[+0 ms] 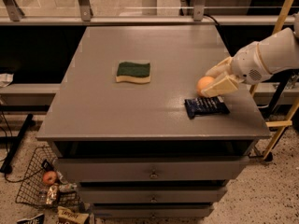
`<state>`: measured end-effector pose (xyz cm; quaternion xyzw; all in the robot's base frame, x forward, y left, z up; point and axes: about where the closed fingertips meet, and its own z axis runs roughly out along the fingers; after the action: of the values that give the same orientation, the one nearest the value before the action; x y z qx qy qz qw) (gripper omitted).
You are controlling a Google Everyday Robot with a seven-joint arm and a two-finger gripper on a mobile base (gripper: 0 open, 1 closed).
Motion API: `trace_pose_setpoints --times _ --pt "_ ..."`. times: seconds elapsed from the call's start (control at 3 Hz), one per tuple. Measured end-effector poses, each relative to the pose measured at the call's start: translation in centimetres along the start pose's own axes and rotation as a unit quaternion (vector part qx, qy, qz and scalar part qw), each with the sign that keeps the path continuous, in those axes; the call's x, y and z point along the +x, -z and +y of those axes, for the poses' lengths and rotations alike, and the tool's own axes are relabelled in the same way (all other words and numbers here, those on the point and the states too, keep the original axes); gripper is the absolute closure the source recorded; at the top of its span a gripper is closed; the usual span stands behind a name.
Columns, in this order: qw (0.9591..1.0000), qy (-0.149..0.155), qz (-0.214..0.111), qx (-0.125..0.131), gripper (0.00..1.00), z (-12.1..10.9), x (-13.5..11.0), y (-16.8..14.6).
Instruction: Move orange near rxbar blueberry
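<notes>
Clearly the placing step is in hand: the pincer (pixel 211 83) sits just behind the rxbar blueberry (pixel 206 106), clamped on the orange (pixel 202 84) with one finger on either side of the fruit. The orange is just beyond the bar's far edge, low over the counter (pixel 154 111); whether it rests on the surface I cannot tell. A green sponge (pixel 133 72) lies well apart from the bar, farther back. The goal spot looks reached, so the next move calls for settling the fruit, parting the fingers gently so it does not roll, and withdrawing without brushing the bar.
</notes>
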<state>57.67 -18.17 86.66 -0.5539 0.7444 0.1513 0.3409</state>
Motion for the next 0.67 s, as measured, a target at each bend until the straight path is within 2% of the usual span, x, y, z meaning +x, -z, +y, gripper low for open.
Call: trace_pose_setpoints --times 0.67 --pt "0.9999 0.010 -0.010 -0.008 0.98 -0.70 -0.78 -0.84"
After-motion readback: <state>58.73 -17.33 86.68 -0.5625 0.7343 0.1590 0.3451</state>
